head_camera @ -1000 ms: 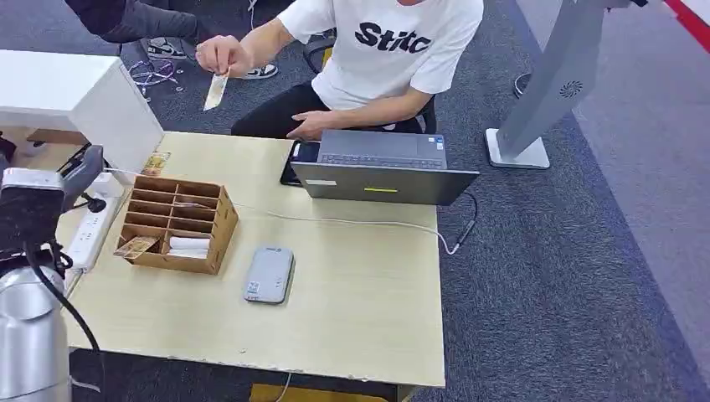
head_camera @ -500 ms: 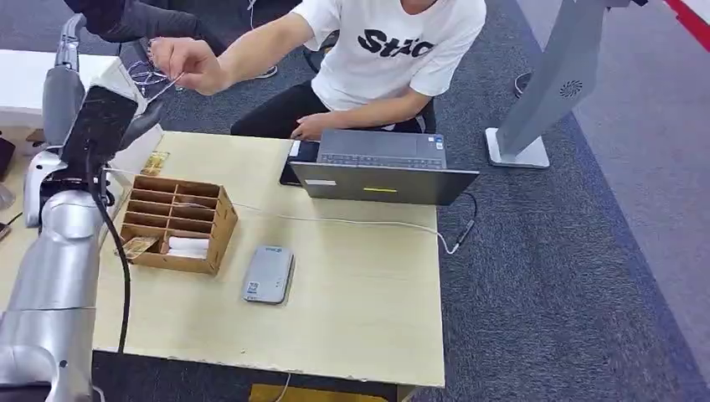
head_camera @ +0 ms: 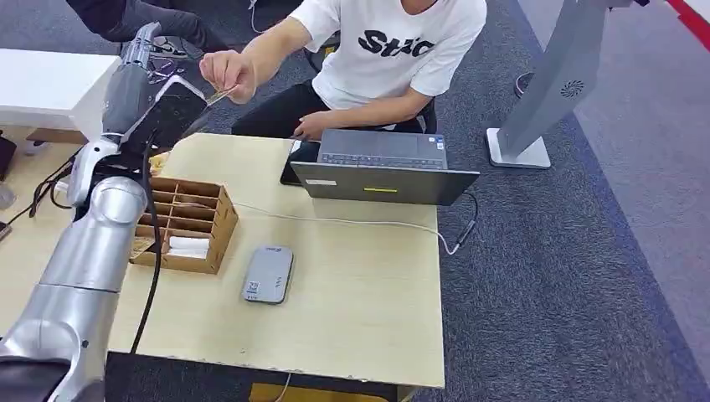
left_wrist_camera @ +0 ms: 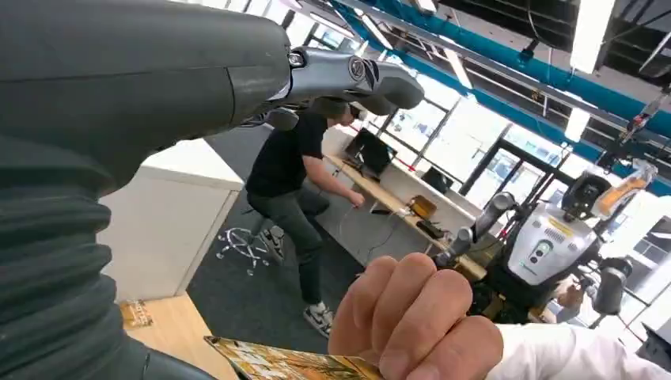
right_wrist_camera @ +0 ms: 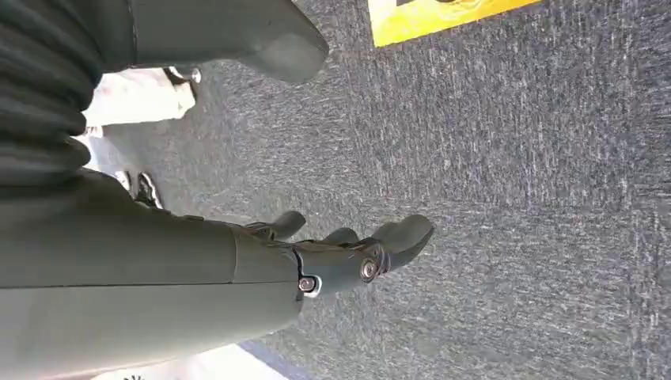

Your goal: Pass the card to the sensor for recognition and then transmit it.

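Note:
A seated person's hand point(head_camera: 223, 69) holds out a small patterned card point(head_camera: 219, 95) above the table's far left corner. My left hand point(head_camera: 134, 65) is raised beside it, a little to its left, fingers apart and holding nothing. In the left wrist view the card point(left_wrist_camera: 285, 364) lies between my thumb and my fingers point(left_wrist_camera: 348, 75), still pinched by the person's fingers point(left_wrist_camera: 411, 317). The grey card sensor point(head_camera: 269, 274) lies flat mid-table. My right hand point(right_wrist_camera: 348, 257) hangs over the carpet, fingers loosely spread, holding nothing.
A wooden compartment box point(head_camera: 180, 222) with cards stands left of the sensor. An open laptop point(head_camera: 381, 167) sits at the table's far edge, its white cable point(head_camera: 352, 222) crossing the wooden table point(head_camera: 360, 318). A white cabinet point(head_camera: 46, 84) stands far left.
My left arm has swung up and rightward from the table's left side toward the person's hand. The person's hand with the card shifted left, then back right, meeting my hand.

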